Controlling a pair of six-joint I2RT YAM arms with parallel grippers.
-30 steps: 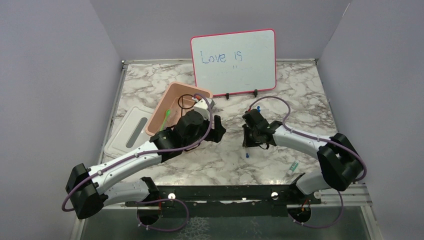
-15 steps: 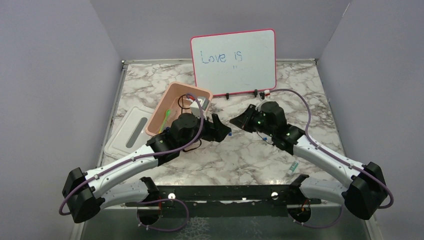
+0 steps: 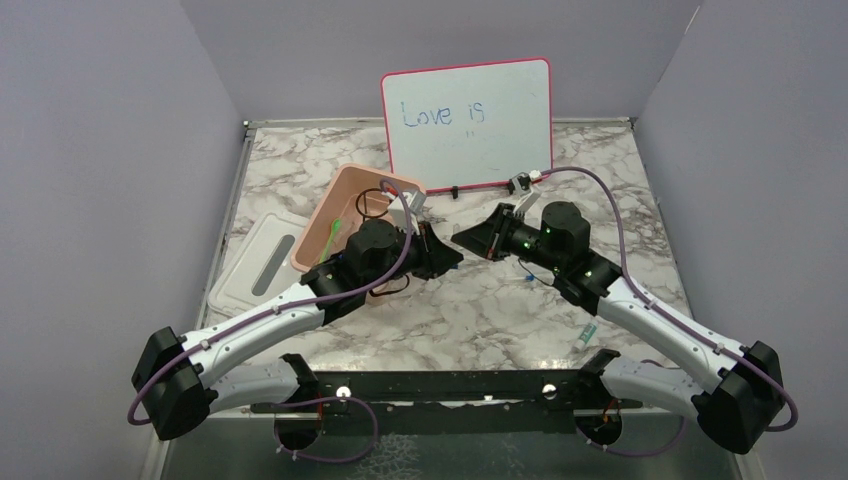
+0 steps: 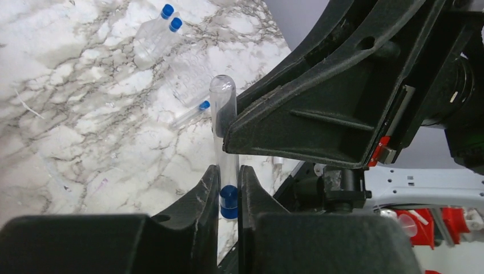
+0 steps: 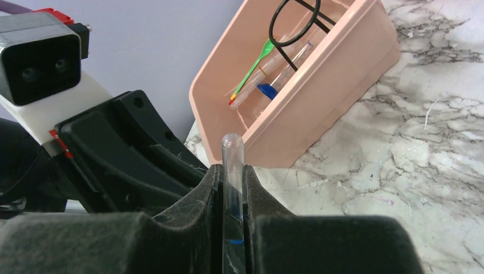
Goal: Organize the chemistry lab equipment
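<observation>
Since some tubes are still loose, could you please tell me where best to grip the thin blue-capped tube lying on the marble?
Probably mid-body on the thin tube, coming straight down and closing across its width: it lies flat on the marble, so only its long sides are open to grip.
</observation>
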